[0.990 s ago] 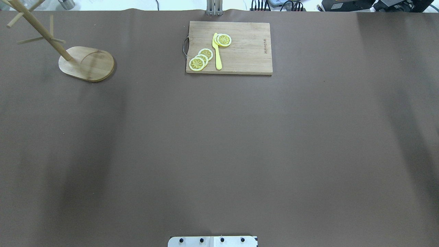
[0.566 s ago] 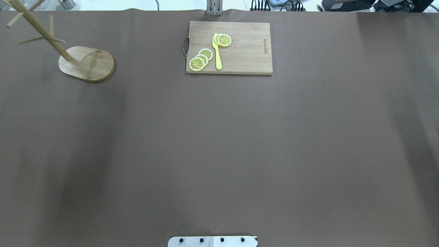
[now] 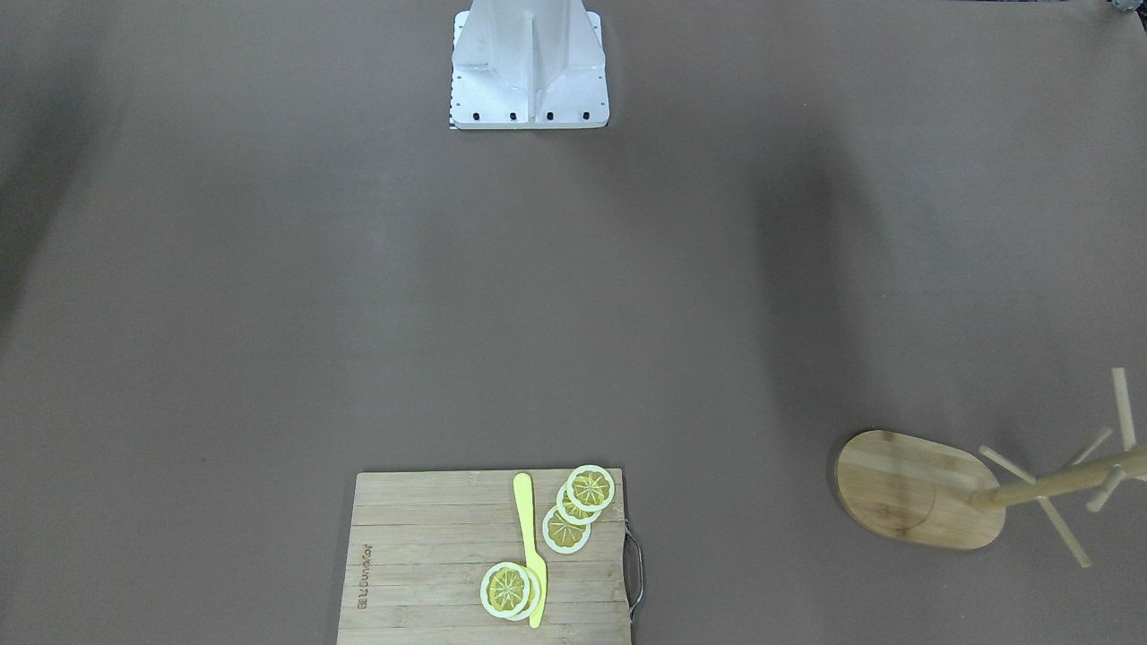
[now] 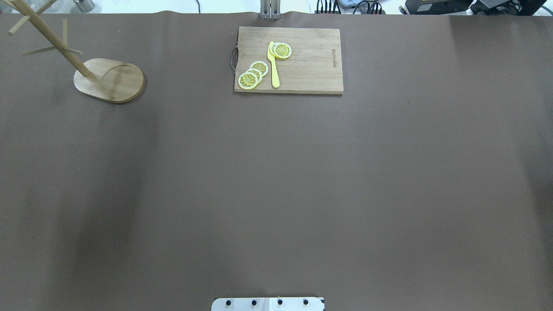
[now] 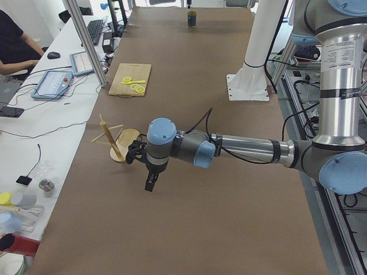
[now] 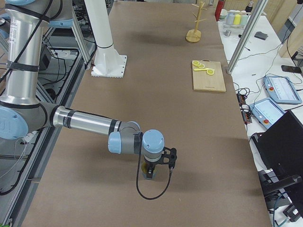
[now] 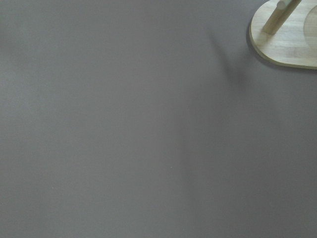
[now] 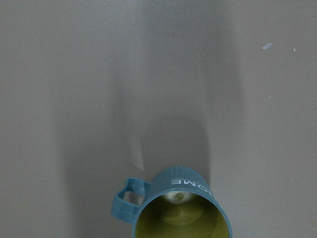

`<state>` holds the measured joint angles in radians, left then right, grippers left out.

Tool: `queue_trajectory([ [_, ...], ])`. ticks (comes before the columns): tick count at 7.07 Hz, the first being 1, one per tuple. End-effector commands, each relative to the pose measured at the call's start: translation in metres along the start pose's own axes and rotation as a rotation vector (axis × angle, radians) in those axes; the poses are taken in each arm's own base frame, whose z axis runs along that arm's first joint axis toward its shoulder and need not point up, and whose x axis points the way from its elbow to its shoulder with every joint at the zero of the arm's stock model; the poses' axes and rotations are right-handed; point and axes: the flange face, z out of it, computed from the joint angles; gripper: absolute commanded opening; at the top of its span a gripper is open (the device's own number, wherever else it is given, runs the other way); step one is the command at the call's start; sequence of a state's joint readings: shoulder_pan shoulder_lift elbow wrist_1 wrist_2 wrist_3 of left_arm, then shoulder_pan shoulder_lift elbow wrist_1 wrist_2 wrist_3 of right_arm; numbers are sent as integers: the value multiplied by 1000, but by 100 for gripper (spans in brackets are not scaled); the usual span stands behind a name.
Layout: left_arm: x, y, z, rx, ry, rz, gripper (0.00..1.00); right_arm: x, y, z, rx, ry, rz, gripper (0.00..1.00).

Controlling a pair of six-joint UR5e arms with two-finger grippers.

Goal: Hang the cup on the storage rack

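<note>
Bamboo storage rack (image 3: 905, 488) stands in the near-right corner of the tabletop (image 3: 269, 313) in the front-facing view, pegs bare. A cutting board (image 3: 403, 537) lies at the middle of the near edge, and no arm shows.

Overhead gives you the same layout turned around, also without arms.

From the left end, the left gripper (image 5: 149, 186) hangs just beside the rack. I can't tell if its fingers are spread or together. The cup (image 5: 191, 19) is way off by the far edge.

From the right end, the right gripper (image 6: 150, 176) is right over the cup. Pinching it or just hovering, honestly can't tell.

Left wrist view is bare tabletop plus the rack's base.

Right wrist view looks down into the upright cup, handle out to one side, no fingers in shot.

So I'd call this the pick-up step. Next you'd want a firm hold on the cup's wall with the handle left free. After that it's a long carry across, or maybe a hand-over.
</note>
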<state>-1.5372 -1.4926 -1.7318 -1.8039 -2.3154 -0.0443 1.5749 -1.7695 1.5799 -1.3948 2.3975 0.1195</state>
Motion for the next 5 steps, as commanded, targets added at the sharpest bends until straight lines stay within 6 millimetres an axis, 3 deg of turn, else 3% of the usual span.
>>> queue_trajectory([
  [1,0,0,1,-1,1,-1,99,12,8,10,-18,1,22,100],
  [5,0,0,1,-1,2,-4,98,33,11,30,-57,4,70,100],
])
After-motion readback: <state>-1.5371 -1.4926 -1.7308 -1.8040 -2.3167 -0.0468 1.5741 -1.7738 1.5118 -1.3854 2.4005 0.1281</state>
